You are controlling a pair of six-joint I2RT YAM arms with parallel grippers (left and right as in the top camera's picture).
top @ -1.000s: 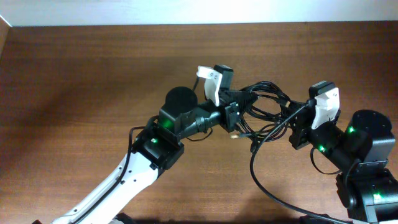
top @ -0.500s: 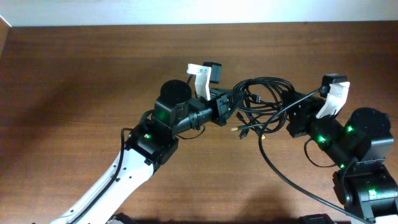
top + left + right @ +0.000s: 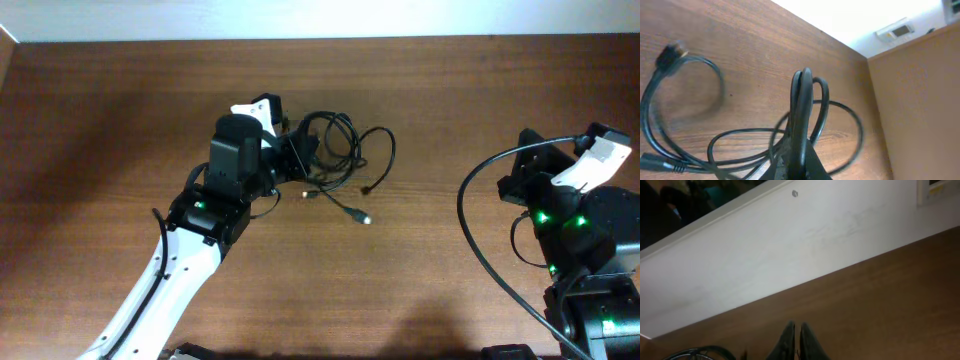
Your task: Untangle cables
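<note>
The cables (image 3: 335,150) are a bundle of thin black loops near the table's middle, with loose plug ends trailing right (image 3: 364,216). My left gripper (image 3: 297,157) is shut on the bundle's left side. In the left wrist view the cables (image 3: 802,105) rise as upright loops straight out of the shut jaws (image 3: 800,167), and one plug (image 3: 670,51) lies at the far left. My right gripper (image 3: 512,182) is far to the right, apart from the cables. In the right wrist view its fingers (image 3: 795,332) are shut with nothing between them.
A thick black arm wire (image 3: 470,240) curves from the right arm down to the table's front edge. The white wall (image 3: 790,245) runs behind the table's far edge. A bit of black cord (image 3: 690,354) shows at the bottom left of the right wrist view.
My left gripper has carried the cable bundle to the left. My right gripper has drawn back to the right, away from the cables. The bundle now hangs only from the left gripper.
</note>
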